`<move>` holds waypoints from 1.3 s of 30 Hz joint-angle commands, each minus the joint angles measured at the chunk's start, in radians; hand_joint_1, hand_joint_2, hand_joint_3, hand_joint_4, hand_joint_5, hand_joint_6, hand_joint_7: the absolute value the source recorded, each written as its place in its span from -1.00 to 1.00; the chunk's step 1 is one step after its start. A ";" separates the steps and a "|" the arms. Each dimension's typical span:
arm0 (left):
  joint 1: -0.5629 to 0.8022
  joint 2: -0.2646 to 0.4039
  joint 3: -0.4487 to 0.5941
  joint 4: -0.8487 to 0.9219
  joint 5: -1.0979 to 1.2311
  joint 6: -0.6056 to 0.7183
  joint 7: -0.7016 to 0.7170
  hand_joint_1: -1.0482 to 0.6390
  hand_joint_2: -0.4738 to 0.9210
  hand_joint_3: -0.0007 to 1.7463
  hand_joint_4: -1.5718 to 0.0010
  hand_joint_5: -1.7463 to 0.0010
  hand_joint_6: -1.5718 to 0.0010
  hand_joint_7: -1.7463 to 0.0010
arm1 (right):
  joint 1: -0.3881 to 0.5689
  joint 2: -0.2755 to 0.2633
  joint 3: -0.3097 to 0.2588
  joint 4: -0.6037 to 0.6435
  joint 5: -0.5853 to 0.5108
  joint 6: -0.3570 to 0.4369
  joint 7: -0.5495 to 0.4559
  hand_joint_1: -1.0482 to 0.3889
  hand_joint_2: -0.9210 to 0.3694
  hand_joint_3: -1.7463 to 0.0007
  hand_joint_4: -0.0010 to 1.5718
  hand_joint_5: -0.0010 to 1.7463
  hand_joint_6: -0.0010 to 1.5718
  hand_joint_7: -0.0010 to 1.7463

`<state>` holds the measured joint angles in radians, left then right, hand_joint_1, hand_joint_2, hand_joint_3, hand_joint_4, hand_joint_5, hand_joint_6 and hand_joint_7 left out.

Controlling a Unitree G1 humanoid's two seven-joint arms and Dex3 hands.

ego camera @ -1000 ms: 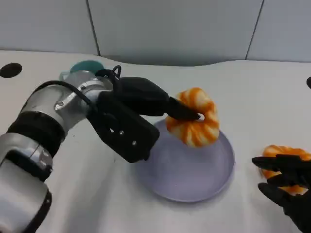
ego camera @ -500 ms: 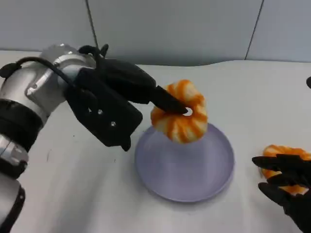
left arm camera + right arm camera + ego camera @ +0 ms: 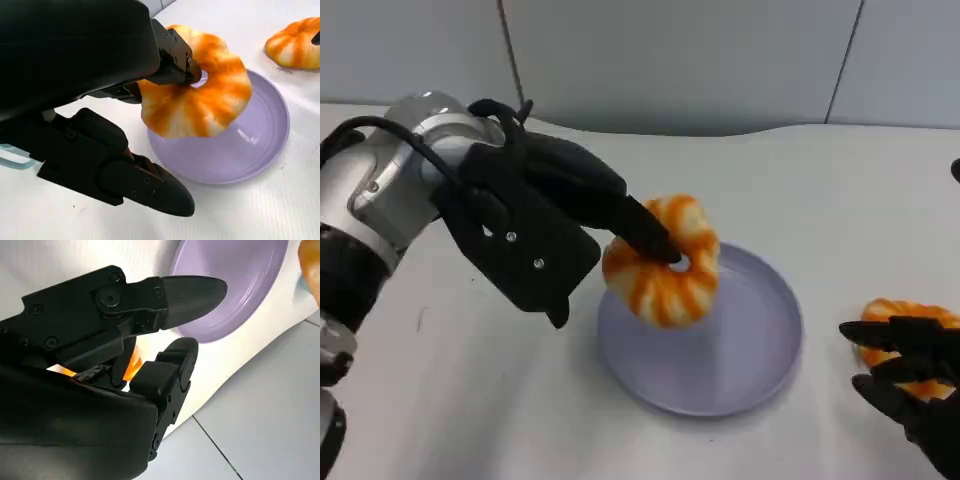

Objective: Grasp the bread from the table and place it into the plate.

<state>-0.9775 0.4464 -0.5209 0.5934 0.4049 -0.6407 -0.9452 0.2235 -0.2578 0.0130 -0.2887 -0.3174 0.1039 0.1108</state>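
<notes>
An orange-and-white ring-shaped bread hangs tilted just above the left part of the purple plate. My left hand pinches it through its hole. The left wrist view shows the same bread held over the plate by my left hand. A second bread lies on the table right of the plate, with the spread fingers of my right hand partly covering it. In the right wrist view, my right hand has its fingers apart over that bread, near the plate.
The white table runs back to a grey panelled wall. A teal object lies on the table behind my left hand. A dark round hole marks the table's right edge.
My left hand has carried the bread leftward and up, from above the plate's far rim to over its left part. The right hand and second bread have not moved.
</notes>
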 commanded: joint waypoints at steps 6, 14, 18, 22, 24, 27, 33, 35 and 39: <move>0.004 0.006 -0.002 -0.004 -0.004 0.041 -0.035 -0.72 0.96 -0.99 0.59 0.86 0.76 0.97 | 0.003 -0.011 -0.015 -0.008 0.011 -0.006 0.000 0.08 -1.00 0.62 -0.14 -0.38 0.04 -1.00; 0.011 0.003 -0.008 -0.003 0.011 0.007 -0.015 -0.73 0.96 -1.00 0.71 0.93 0.32 0.97 | 0.003 -0.010 -0.014 0.000 0.011 -0.019 -0.008 0.08 -1.00 0.62 -0.13 -0.36 0.05 -0.99; 0.013 -0.002 -0.005 0.002 0.002 0.010 -0.026 -0.71 0.97 -1.00 0.52 0.86 0.66 1.00 | 0.003 -0.010 -0.014 -0.005 0.010 -0.014 -0.006 0.08 -1.00 0.63 -0.13 -0.36 0.05 -0.99; 0.013 -0.002 -0.009 0.001 0.016 -0.013 -0.009 -0.73 0.98 -1.00 0.77 0.98 0.23 0.90 | 0.004 -0.009 -0.014 -0.008 0.013 -0.015 -0.003 0.08 -1.00 0.62 -0.14 -0.36 0.05 -0.99; 0.012 -0.002 -0.011 0.000 0.027 -0.024 0.000 -0.74 0.99 -1.00 0.75 0.97 0.11 0.93 | 0.004 -0.011 -0.014 -0.004 0.014 -0.024 -0.004 0.08 -1.00 0.62 -0.14 -0.35 0.05 -0.99; 0.016 -0.009 -0.002 0.001 0.010 -0.004 -0.009 -0.71 0.97 -1.00 0.40 0.84 0.63 0.99 | 0.003 -0.009 -0.014 -0.007 0.011 -0.013 -0.004 0.08 -1.00 0.63 -0.14 -0.35 0.05 -0.99; 0.013 -0.005 -0.013 -0.001 0.036 -0.027 0.019 -0.70 0.99 -0.99 0.62 0.98 0.34 0.91 | 0.004 -0.010 -0.011 -0.011 0.005 -0.015 -0.005 0.09 -1.00 0.62 -0.14 -0.34 0.05 -0.99; 0.012 -0.003 -0.017 0.001 0.049 -0.042 0.034 -0.72 1.00 -0.99 0.73 0.99 0.18 0.93 | 0.004 -0.011 -0.011 -0.010 0.005 -0.019 -0.005 0.10 -1.00 0.62 -0.14 -0.34 0.05 -0.99; 0.015 -0.014 -0.008 0.019 0.026 -0.042 0.033 -0.68 0.97 -0.99 0.46 0.88 0.50 0.98 | 0.004 -0.007 -0.012 -0.013 0.007 -0.010 -0.004 0.10 -1.00 0.63 -0.15 -0.34 0.05 -0.99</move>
<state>-0.9674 0.4338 -0.5356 0.5935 0.4441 -0.6801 -0.9200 0.2238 -0.2578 0.0132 -0.2900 -0.3179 0.0900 0.1080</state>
